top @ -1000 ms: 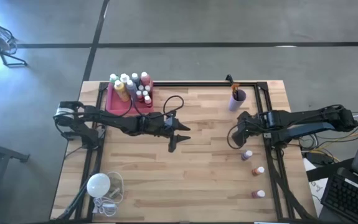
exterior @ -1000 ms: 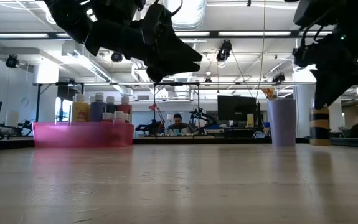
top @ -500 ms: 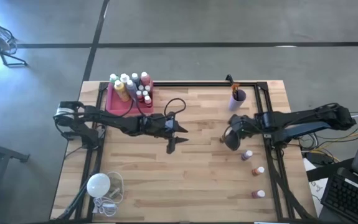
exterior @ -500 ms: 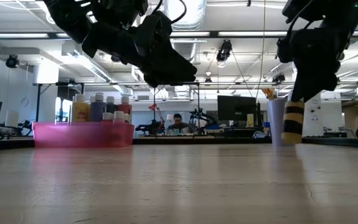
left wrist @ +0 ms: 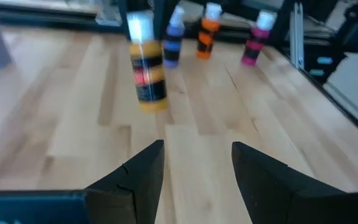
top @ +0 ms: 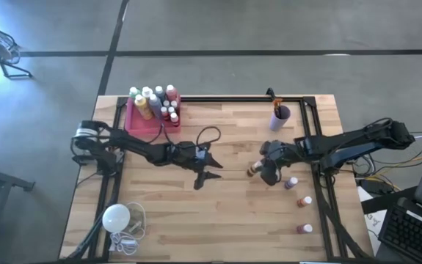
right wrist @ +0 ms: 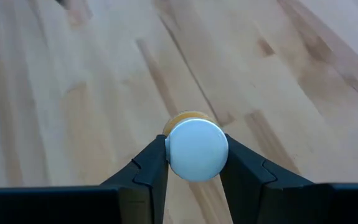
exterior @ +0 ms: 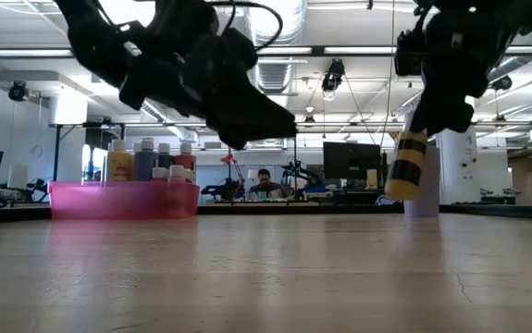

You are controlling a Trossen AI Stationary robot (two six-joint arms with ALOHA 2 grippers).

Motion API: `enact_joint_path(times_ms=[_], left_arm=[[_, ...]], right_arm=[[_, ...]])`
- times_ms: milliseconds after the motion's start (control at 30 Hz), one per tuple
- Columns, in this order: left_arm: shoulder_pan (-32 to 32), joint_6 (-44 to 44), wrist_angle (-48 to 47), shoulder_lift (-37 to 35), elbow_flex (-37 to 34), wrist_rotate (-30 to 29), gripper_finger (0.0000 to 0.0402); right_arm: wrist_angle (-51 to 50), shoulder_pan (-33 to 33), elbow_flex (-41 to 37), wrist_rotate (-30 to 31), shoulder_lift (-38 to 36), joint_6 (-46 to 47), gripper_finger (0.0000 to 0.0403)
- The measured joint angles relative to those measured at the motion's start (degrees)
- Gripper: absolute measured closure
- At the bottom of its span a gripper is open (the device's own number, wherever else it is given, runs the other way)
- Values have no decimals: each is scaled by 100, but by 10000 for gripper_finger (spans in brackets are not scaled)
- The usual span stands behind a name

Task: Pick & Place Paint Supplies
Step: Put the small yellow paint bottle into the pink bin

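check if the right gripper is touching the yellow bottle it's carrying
Touching. In the right wrist view the right gripper has both fingers pressed against the white cap of the yellow bottle, no gap either side.

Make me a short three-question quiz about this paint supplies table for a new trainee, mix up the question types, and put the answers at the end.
1. True or false: the right gripper has its fingers closed on the white cap of a yellow paint bottle, held clear of the table.
2. Multiple choice: where do most of the paint bottles stand? A) in the pink tray; B) in the purple cup; C) beside the white bulb.
3. Fill in the blank: the left gripper hangs over the middle of the table with its fingers ____ and nothing between them.

Key: 1 true; 2 A; 3 open.
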Motion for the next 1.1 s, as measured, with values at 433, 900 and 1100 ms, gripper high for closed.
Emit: enact_joint_path(times_ms=[433, 900, 1100], left_arm=[[-26, 104, 562, 1203, 965, 832, 209], [-32, 116, 512, 1164, 1059, 885, 209], [-37, 74, 363, 1162, 1092, 1089, 183]], right_arm=[[118, 539, 1032, 46, 952, -733, 291], [-218, 848, 2127, 45, 2115, -1318, 292], [-416, 850, 2518, 70, 2396, -1551, 288]])
